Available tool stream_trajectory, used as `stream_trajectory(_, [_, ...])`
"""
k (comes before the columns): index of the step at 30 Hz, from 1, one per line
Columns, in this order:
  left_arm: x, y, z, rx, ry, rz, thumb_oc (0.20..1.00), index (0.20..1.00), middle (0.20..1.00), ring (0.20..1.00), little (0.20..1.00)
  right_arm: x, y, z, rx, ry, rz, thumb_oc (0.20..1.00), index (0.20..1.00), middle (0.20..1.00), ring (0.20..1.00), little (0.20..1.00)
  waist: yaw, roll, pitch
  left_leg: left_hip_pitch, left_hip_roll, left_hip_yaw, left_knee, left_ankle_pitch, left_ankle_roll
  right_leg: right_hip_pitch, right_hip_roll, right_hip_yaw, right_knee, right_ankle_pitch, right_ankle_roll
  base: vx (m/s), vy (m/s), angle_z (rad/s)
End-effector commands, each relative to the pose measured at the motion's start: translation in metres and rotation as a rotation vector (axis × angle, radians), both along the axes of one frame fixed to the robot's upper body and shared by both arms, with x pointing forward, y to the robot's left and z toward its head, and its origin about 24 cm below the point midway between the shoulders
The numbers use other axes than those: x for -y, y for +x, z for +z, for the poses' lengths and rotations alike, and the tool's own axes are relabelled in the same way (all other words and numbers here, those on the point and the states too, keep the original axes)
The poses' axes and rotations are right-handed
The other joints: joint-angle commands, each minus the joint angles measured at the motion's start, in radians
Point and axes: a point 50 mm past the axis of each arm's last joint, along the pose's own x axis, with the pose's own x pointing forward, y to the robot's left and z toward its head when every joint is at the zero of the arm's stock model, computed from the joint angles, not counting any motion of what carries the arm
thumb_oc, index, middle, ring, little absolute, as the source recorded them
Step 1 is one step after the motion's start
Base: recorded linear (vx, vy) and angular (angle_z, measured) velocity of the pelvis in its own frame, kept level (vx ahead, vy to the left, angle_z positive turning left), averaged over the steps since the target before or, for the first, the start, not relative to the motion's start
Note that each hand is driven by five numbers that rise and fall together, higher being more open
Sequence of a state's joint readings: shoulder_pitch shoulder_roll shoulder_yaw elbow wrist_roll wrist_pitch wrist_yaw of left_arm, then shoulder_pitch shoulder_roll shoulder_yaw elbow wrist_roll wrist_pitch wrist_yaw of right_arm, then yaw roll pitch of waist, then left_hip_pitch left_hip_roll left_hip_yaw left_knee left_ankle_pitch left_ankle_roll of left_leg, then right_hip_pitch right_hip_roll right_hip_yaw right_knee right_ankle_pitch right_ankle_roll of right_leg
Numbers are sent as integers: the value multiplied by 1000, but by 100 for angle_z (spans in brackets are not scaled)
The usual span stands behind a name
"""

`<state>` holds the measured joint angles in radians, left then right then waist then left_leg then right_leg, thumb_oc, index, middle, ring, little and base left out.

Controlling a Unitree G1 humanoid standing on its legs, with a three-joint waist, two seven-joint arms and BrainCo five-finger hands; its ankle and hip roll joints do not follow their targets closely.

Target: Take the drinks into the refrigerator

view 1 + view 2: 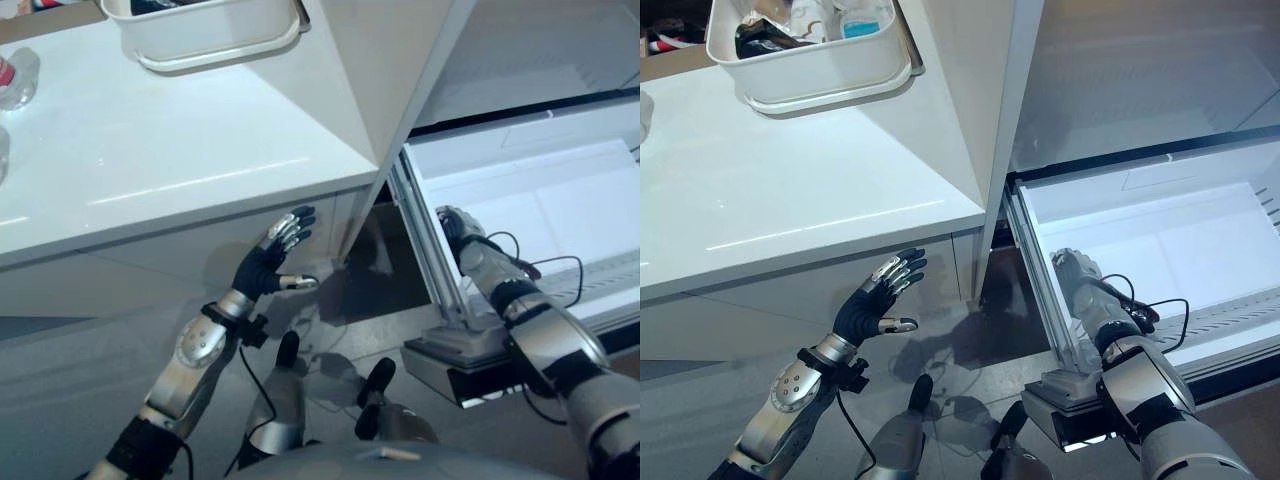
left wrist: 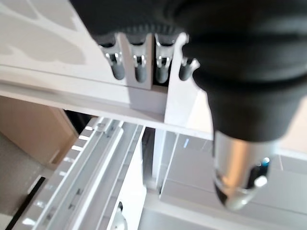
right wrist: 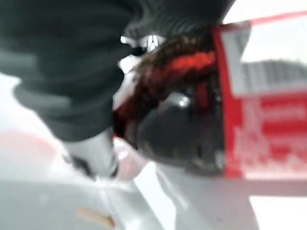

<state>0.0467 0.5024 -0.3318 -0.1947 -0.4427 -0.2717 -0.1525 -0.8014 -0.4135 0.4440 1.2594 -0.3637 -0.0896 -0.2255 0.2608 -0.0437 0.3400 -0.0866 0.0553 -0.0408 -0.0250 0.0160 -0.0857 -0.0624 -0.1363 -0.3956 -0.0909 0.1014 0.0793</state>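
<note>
Drink bottle [image 3: 211, 100], dark with red label, clamped in right robot hand [image 1: 1075, 272] at the refrigerator drawer [image 1: 1160, 230]; left robot hand [image 1: 878, 300] fingers spread, empty.

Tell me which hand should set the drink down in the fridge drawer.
Right. The right hand is at the open drawer, and its wrist view shows a red-labelled bottle in its grip. The left hand hangs open and empty in front of the counter.
</note>
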Motion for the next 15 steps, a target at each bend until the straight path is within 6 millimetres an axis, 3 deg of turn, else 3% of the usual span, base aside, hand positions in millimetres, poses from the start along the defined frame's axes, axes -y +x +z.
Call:
stream_trajectory(1, [16, -7, 28, 165, -34, -54, 1000, 1000, 1000, 1000, 1000, -70, -24, -54, -200, 124, 153, 1000, 1000, 1000, 1000, 1000, 28, 59, 28, -30, -84, 5, -54, 19, 89, -62, -15, 9, 141, -38, 23, 0, 0, 0])
stream_trajectory(3, [16, -4, 27, 170, -26, -42, 1000, 1000, 1000, 1000, 1000, -60, -21, -46, -102, 300, 49, 1000, 1000, 1000, 1000, 1000, 18, 55, 23, -20, -84, 7, -56, 14, 89, -54, -14, 10, 136, -38, 24, 0, 0, 0])
stream_trajectory(4, [14, -4, 27, 183, 1, -34, 1000, 1000, 1000, 1000, 1000, -53, -15, -31, 9, 441, -9, 1000, 1000, 1000, 1000, 1000, 5, 49, 18, -9, -81, 10, -57, 10, 88, -48, -13, 15, 134, -38, 24, 0, 0, 0])
stream_trajectory(5, [14, -3, 27, 183, 1, -35, 1000, 1000, 1000, 1000, 1000, -52, -15, -31, 10, 441, -10, 1000, 1000, 1000, 1000, 1000, 5, 49, 17, -12, -82, 10, -58, 16, 89, -50, -15, 14, 132, -34, 24, 0, 0, 0])
stream_trajectory(8, [4, -3, 25, 185, 44, 3, 1000, 1000, 1000, 1000, 1000, -36, -11, 8, 250, 620, -18, 1000, 1000, 1000, 1000, 1000, -26, 28, 12, 8, -79, 21, -60, 9, 89, -46, -11, 28, 135, -34, 25, 0, 0, 0])
stream_trajectory(9, [1, -3, 21, 167, 58, 17, 1000, 1000, 1000, 1000, 1000, -28, -11, 37, 385, 671, 14, 1000, 1000, 1000, 1000, 1000, -39, 20, 8, 13, -77, 26, -60, 7, 90, -45, -11, 34, 138, -33, 25, 0, 0, 0])
stream_trajectory(10, [-4, -3, 19, 155, 69, 34, 1000, 1000, 1000, 1000, 1000, -19, -18, 53, 479, 685, 36, 1000, 1000, 1000, 1000, 1000, -55, 13, 7, 25, -74, 33, -58, -4, 89, -40, -8, 41, 144, -39, 25, 14, -25, -4])
stream_trajectory(11, [-5, -3, 17, 145, 74, 32, 1000, 1000, 1000, 1000, 1000, -10, -26, 54, 506, 691, 29, 1000, 1000, 1000, 1000, 1000, -61, 9, 4, 30, -74, 36, -58, -8, 91, -36, -8, 44, 146, -41, 25, 13, -36, -6])
stream_trajectory(12, [-7, -3, 13, 127, 80, 32, 1000, 1000, 1000, 1000, 1000, 7, -35, 70, 603, 703, 9, 1000, 1000, 1000, 1000, 1000, -71, 3, -4, 33, -77, 36, -59, -6, 94, -33, -8, 46, 143, -38, 25, 24, -34, -6])
stream_trajectory(15, [-9, -4, 7, 94, 92, 13, 1000, 1000, 1000, 1000, 1000, 35, -56, 95, 762, 675, -16, 1000, 1000, 1000, 1000, 1000, -91, -8, -24, 52, -75, 45, -58, -16, 97, -19, -5, 53, 144, -43, 24, 22, -29, -12])
